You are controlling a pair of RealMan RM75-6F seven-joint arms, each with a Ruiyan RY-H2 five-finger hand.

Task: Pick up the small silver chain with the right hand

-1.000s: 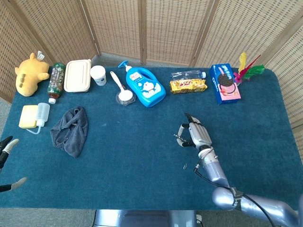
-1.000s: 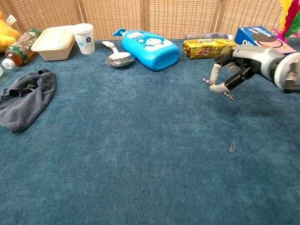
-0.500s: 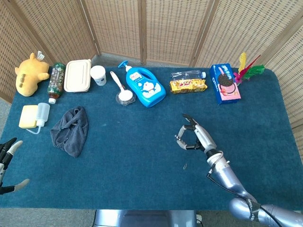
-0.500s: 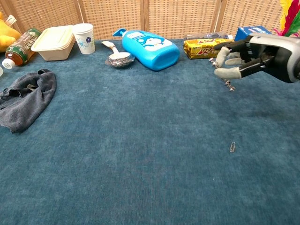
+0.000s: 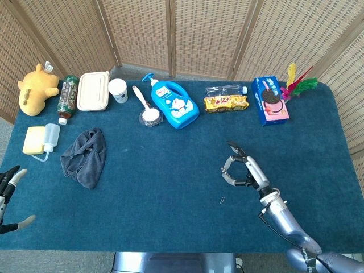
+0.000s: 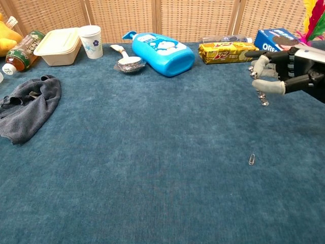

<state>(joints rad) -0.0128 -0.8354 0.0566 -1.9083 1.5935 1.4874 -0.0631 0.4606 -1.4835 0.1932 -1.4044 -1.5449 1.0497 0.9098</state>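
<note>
- Right hand (image 6: 282, 71) hangs above the blue table (image 6: 152, 168) at the right side, fingers curled in, with the small silver chain (image 6: 262, 97) pinched between them and dangling clear of the cloth.
- Only the chest view shows the chain plainly, as a short string of links under the fingertips; in the head view the right hand (image 5: 244, 170) is seen from above and the chain is too small to make out.
- On the chest view's right edge the hand is cut off at the wrist; the head view shows the forearm running to the near right corner.
- Left hand (image 5: 10, 196) appears only in the head view, at the near left edge and mostly out of frame; the fingers that show are spread apart with nothing between them.
- A paper clip (image 6: 252, 159) lies flat on the table, near side of the right hand and apart from it.
- Along the far edge stand a blue detergent bottle (image 5: 174, 104), a yellow snack pack (image 5: 226, 103) and a blue cookie box (image 5: 269, 100); in the chest view the right hand partly hides the box.
- A grey cloth (image 5: 85, 156) lies crumpled at the left, well apart from both hands.
</note>
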